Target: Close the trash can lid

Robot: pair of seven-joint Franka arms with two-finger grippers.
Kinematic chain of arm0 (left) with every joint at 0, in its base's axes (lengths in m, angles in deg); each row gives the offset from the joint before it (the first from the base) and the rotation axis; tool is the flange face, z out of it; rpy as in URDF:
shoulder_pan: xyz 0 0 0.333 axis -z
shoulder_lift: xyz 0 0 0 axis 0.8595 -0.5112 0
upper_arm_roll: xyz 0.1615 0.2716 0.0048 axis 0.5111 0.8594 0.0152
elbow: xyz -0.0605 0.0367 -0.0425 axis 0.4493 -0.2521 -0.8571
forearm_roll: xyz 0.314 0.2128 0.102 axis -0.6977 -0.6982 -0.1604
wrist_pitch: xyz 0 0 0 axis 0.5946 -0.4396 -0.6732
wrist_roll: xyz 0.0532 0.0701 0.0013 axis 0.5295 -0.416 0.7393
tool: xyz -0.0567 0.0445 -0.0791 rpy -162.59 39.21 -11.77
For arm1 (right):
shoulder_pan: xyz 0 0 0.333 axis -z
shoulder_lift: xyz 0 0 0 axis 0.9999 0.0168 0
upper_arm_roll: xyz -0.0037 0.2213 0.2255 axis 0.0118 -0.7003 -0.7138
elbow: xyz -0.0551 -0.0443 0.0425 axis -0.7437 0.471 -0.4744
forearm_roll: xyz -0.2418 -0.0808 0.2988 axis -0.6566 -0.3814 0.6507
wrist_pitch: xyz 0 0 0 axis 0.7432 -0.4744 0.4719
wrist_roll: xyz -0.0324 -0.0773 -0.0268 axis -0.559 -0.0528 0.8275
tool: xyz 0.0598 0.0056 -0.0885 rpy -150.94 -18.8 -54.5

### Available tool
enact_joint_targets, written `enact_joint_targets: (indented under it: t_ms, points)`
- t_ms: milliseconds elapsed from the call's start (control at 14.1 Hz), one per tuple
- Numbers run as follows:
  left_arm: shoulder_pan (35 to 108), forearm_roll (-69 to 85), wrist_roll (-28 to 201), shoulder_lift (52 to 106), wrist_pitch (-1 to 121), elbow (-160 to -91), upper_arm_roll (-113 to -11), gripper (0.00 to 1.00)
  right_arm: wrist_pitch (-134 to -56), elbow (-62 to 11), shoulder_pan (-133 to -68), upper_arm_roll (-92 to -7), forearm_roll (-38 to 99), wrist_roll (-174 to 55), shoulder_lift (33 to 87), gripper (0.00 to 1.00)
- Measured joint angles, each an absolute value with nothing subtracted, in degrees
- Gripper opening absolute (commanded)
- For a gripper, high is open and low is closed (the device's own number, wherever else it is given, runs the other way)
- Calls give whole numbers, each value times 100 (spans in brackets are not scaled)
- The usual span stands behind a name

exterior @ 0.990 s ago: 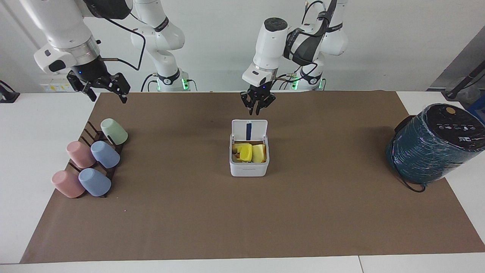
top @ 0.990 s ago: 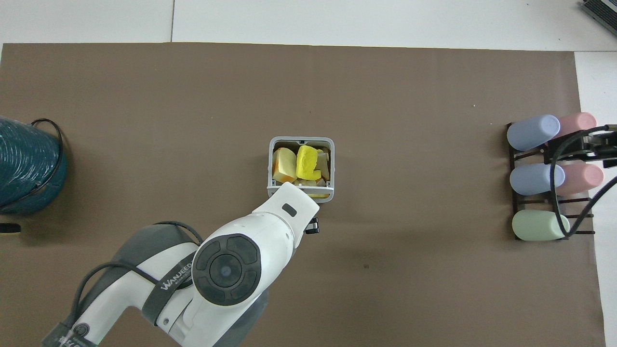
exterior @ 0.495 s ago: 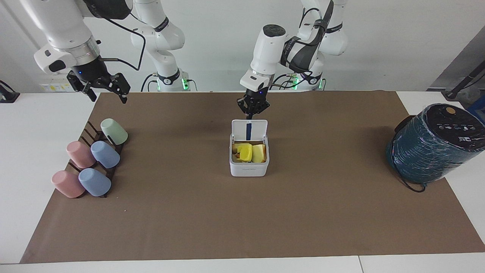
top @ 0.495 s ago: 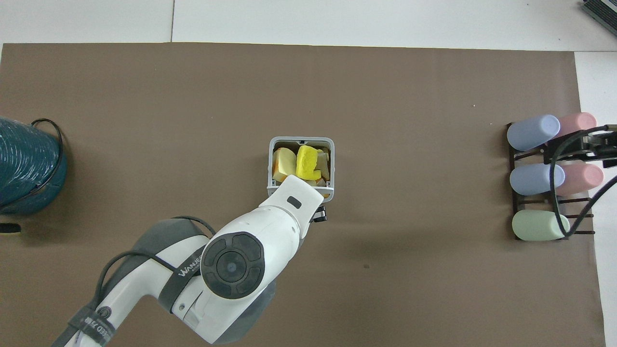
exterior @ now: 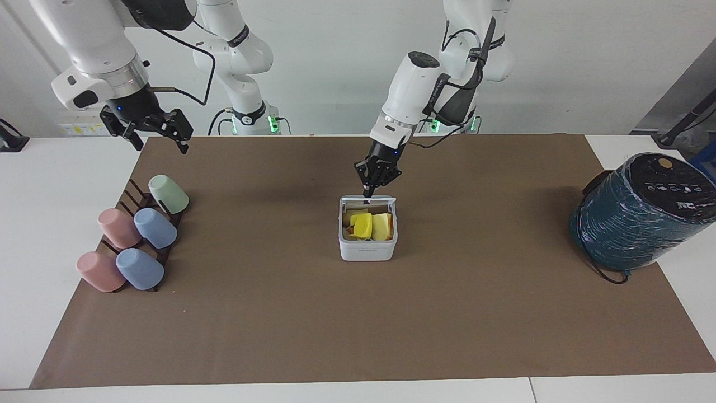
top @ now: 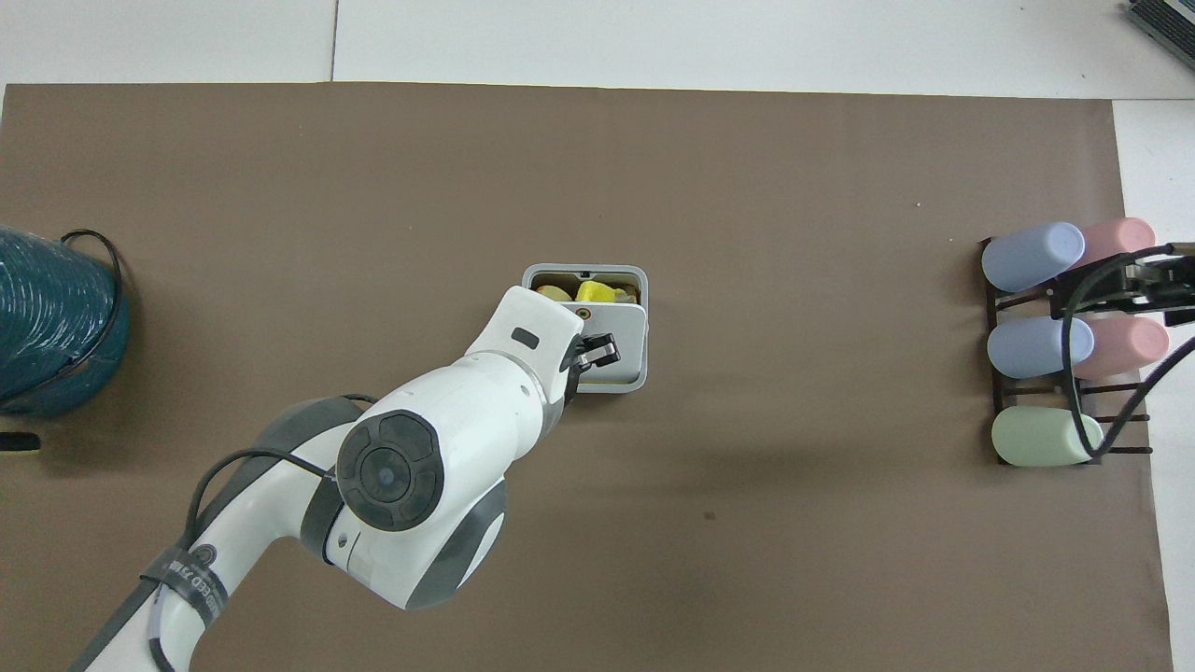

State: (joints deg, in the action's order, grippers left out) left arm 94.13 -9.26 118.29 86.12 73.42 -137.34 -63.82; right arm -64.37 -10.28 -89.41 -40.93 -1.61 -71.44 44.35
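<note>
Trash can (exterior: pixel 367 246): mid-table on the brown mat, yellow scraps showing inside.
Lid (top: pixel 618 342): hinged on the can's robot-side edge, tilted partway over the opening, directly under the left gripper.
Left gripper (exterior: pixel 373 180): tips pointing down at the lid's raised edge, apparently touching; closed.
Closing direction: judged down and away from the robots.
Right gripper (exterior: pixel 158 127): waits, fingers spread, above the cup rack (exterior: pixel 146 208).
</note>
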Motion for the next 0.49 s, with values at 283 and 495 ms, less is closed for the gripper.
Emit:
enact_joint_targets:
  t_ms: [283, 495]
  points:
    - [9395, -898, 11829, 8391, 7694, -13695, -6372, 0, -6438, -1030, -8941, -4093, -161, -7144, 4434, 100]
    - [9369, -892, 11830, 8071, 7820, -13464, -6368, 0, -6438, -1031, -8941, -4093, -161, -7144, 4433, 100]
